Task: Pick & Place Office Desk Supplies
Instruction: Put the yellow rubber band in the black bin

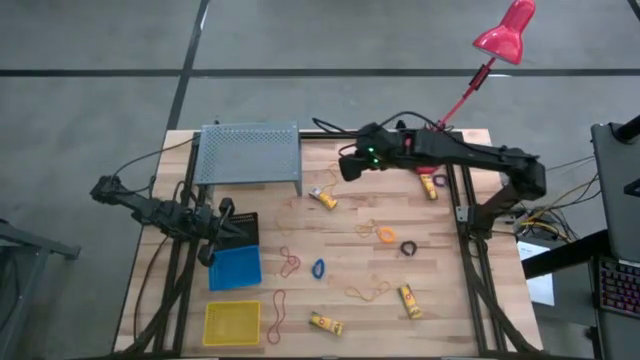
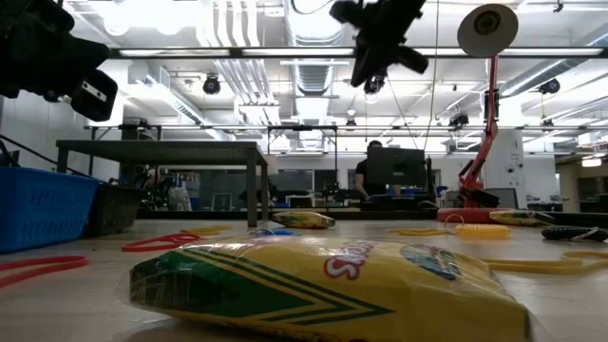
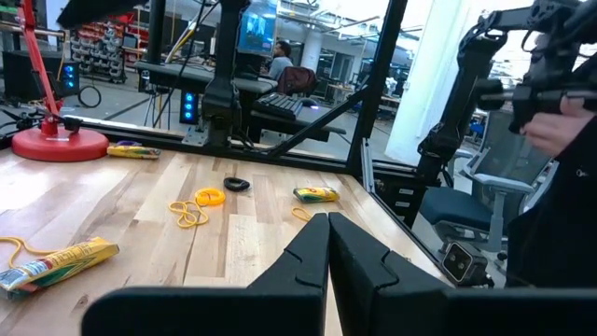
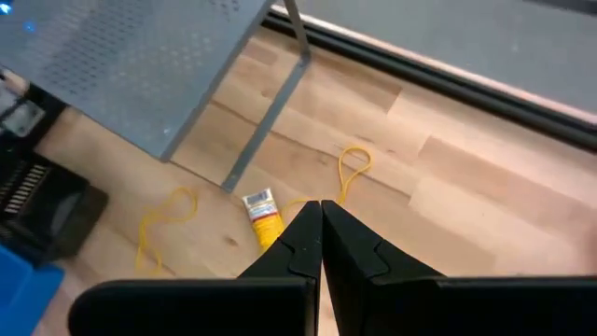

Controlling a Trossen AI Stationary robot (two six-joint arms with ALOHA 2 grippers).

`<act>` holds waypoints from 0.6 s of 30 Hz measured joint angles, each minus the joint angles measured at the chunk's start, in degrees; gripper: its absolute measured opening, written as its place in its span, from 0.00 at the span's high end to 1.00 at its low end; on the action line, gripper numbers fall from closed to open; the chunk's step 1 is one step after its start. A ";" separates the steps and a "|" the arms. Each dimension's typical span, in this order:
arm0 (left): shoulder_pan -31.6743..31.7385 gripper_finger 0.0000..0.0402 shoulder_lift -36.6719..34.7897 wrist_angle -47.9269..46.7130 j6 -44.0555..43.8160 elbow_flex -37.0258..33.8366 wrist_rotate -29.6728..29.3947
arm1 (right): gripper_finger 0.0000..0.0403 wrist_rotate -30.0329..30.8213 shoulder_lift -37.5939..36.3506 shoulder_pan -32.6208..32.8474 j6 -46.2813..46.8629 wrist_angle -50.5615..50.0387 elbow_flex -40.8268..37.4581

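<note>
1. Nearest the table's front edge lie a yellow bin (image 1: 231,322), a red rubber-band loop (image 1: 279,311) and a yellow crayon pack (image 1: 324,323). The pack sits loose on the wood, so it is judged still unsorted.
2. One row farther back stand the blue bin (image 1: 235,267) and the black bin (image 1: 238,228), lined up with the yellow one along the left side, judged to serve as the sorting targets.
3. The left gripper (image 1: 207,250) waits over the black and blue bins with its fingers pressed together and nothing between them. It is judged parked there, clear of the working area.
4. Across mid-table the supplies are scattered well apart: a blue ring (image 1: 318,268), an orange band (image 1: 386,234), a dark ring (image 1: 408,247) and a second crayon pack (image 1: 409,300).
5. Farther back, the right gripper (image 1: 349,168) hangs closed and empty above a third crayon pack (image 4: 262,217), which lies just beside the leg of the grey mesh stand (image 1: 249,152). This position is judged an approach to that pack, with the jaws not yet opened.
6. At the far edge stands the pink desk lamp (image 1: 505,32), its base near another crayon pack (image 1: 428,187).
</note>
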 joint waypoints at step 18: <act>-0.02 0.96 0.00 0.00 -0.02 0.02 0.00 | 0.96 -8.58 16.19 -3.80 5.62 7.07 -0.15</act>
